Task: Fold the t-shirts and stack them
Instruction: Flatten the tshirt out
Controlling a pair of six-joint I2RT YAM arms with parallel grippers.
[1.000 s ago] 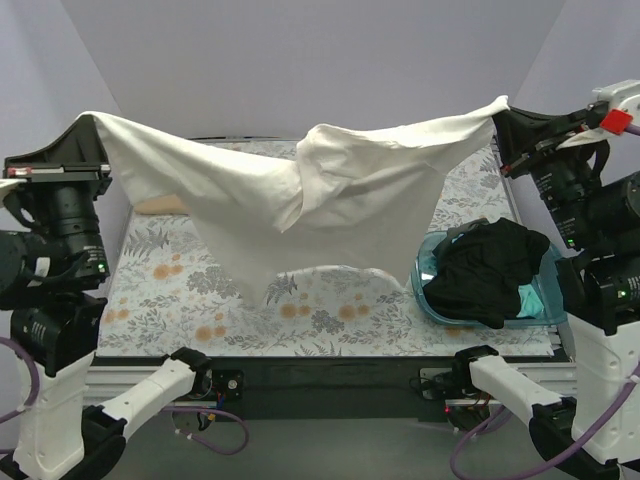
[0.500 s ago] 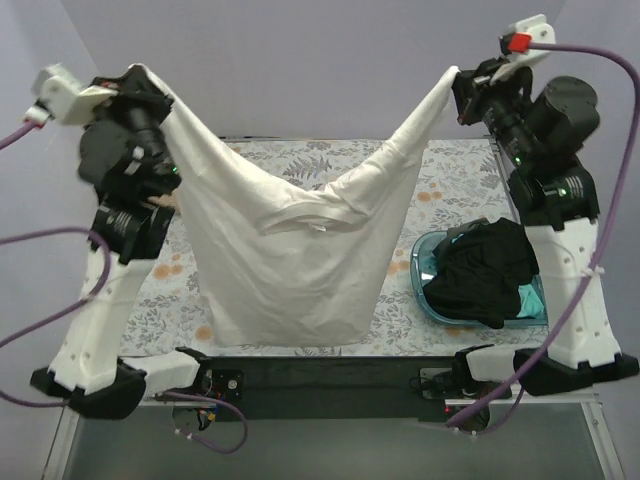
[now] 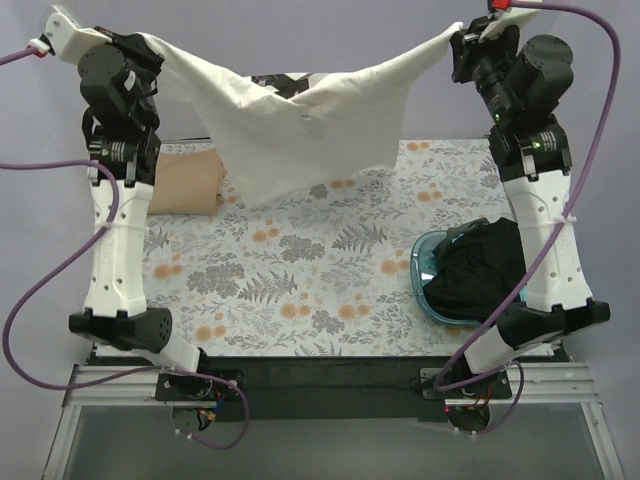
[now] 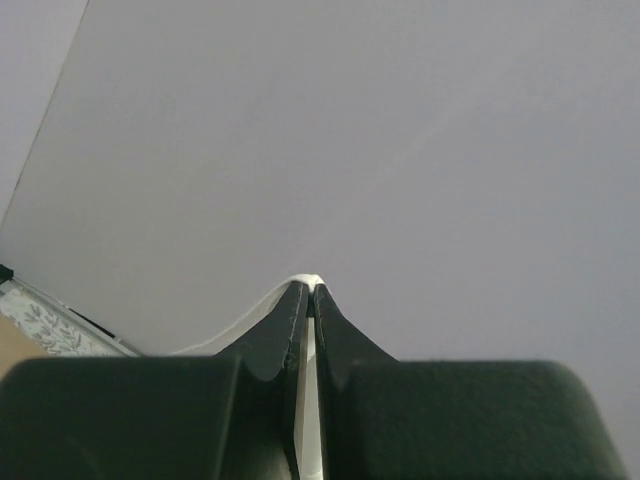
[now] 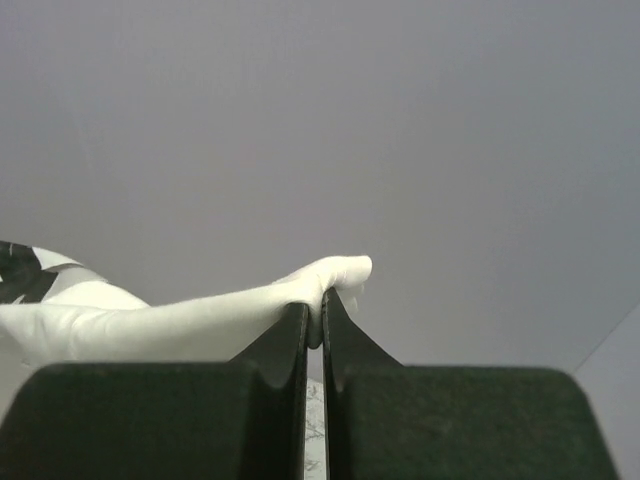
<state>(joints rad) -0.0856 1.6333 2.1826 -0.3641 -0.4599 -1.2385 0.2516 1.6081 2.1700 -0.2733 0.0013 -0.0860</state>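
A white t-shirt [image 3: 300, 115] hangs spread in the air over the far part of the table, held by two corners. My left gripper [image 3: 148, 40] is shut on its left corner, high at the far left; the left wrist view shows white cloth [image 4: 310, 280] pinched at the fingertips. My right gripper [image 3: 457, 35] is shut on its right corner, high at the far right; the right wrist view shows a white fold [image 5: 335, 272] bulging over the tips. A folded tan t-shirt [image 3: 185, 185] lies on the table at the far left, below the left gripper.
A clear blue basket [image 3: 425, 280] with dark clothes [image 3: 485, 270] stands at the right of the floral tablecloth [image 3: 300, 280]. The right arm's column rises in front of the basket. Purple cables loop beside both arms.
Both arms have carried the white t-shirt away toward the far wall. The shirt now hangs clear of the table, and the folded tan t-shirt has come into fuller sight.
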